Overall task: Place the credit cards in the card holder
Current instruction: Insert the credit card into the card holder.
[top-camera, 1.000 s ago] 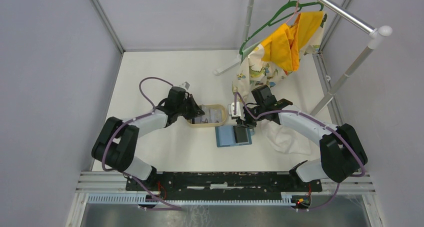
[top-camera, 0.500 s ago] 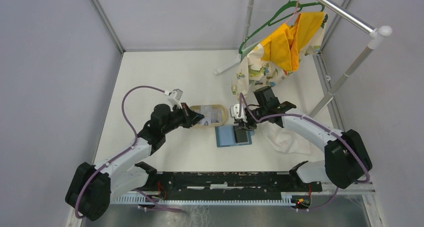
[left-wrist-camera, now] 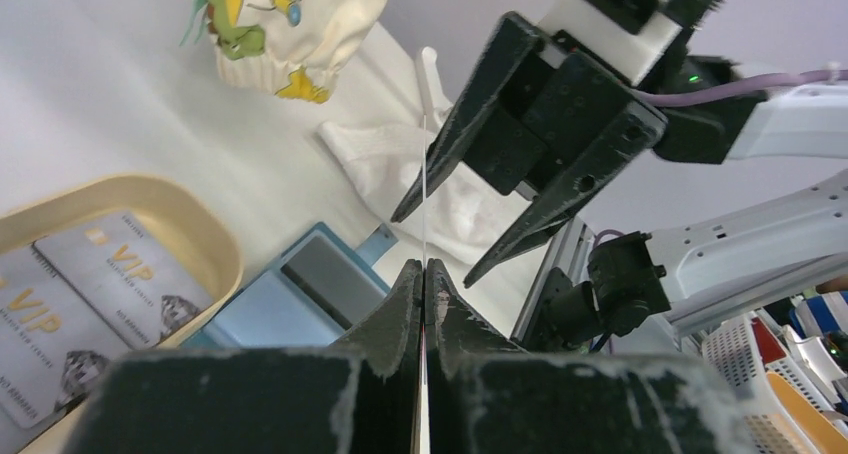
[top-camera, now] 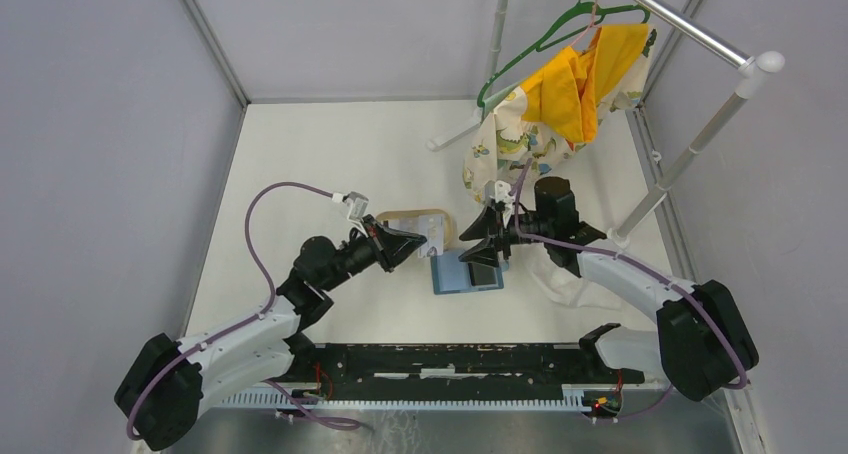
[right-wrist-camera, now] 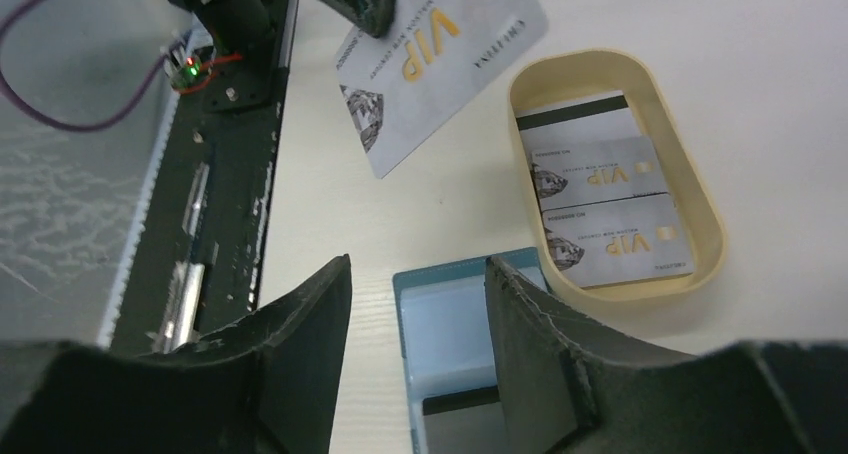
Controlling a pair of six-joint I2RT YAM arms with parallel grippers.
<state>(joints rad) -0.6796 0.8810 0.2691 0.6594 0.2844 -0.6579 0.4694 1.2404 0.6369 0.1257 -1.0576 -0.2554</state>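
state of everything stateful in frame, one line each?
Left gripper: shut on grey VIP credit card, card off the table.
Right gripper: open, empty.
Blue fold-over card holder: open, flat, no card visible in it.
Tan oval tray: holds three cards.

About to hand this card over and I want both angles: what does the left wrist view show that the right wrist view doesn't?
Left wrist only: the right hand from the front, open; the crumpled white cloth; the cream cartoon-print fabric; the lifted grey plastic VIP card is just a thin edge. Right wrist only: that card's printed face, a third tray card showing its black stripe, the black base rail. Both: the tan oval tray, the open blue rectangular wallet, two grey VIP cards in the tray.
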